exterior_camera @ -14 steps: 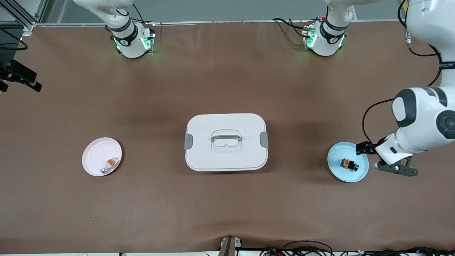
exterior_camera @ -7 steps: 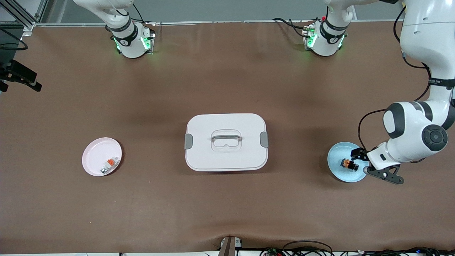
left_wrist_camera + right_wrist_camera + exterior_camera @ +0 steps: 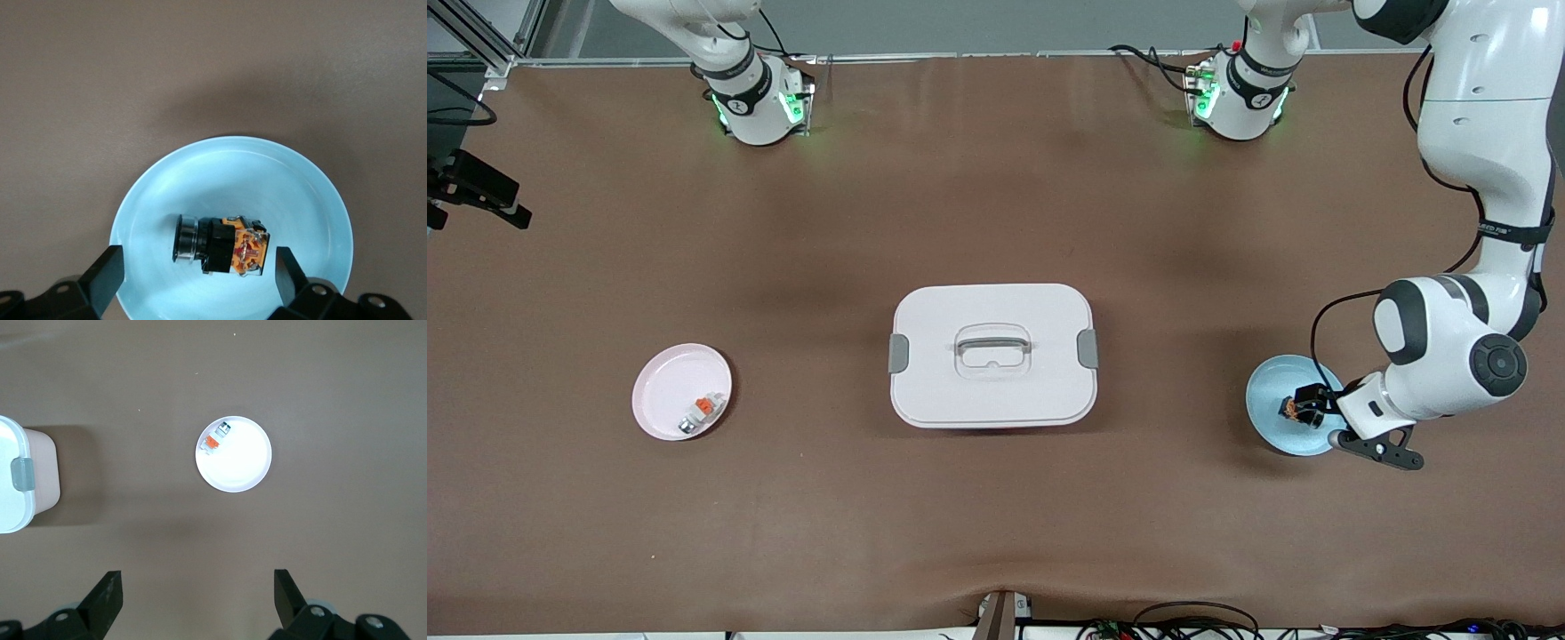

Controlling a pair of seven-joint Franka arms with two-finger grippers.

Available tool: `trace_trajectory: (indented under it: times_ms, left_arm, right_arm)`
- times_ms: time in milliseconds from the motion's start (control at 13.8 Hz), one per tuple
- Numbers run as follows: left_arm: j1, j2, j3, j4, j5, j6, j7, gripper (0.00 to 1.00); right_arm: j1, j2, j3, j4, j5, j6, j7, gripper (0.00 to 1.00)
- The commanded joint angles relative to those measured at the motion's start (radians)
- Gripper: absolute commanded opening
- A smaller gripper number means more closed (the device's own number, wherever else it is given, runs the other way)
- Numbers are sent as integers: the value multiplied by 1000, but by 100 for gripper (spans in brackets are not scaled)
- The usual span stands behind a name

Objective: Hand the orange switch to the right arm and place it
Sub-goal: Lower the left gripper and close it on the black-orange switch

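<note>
The orange switch (image 3: 1291, 408) (image 3: 223, 245), a small black body with an orange-copper end, lies on its side in the blue plate (image 3: 1272, 388) (image 3: 167, 180) at the left arm's end of the table. My left gripper (image 3: 1309, 406) (image 3: 197, 268) hangs low over that plate, open, one finger on each side of the switch and neither touching it. My right gripper (image 3: 197, 587) is open and empty, high above the bare table near the pink plate (image 3: 243, 463); the front view shows it at the far left edge.
A white lidded box (image 3: 992, 356) (image 3: 13, 480) with a handle stands mid-table. The pink plate (image 3: 663, 391) toward the right arm's end holds a pale grey-white piece with an orange top (image 3: 703, 409) (image 3: 213, 442). Brown mat surrounds everything.
My left arm has lowered its open gripper over the blue plate, toward the switch. The switch, box and pink plate have not moved.
</note>
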Motion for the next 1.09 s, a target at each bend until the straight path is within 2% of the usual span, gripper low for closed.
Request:
trace_trajectory:
  times_ms: [0,1018]
  left_arm:
    - [-4,21,0,18,-17,16,17,100]
    - [-9,67,0,10,-9,36,15,100]
  right_arm:
    - [-7,-8,7,-2,1,-2,5,100]
    - [-12,-8,6,-2,1,-1,5,100]
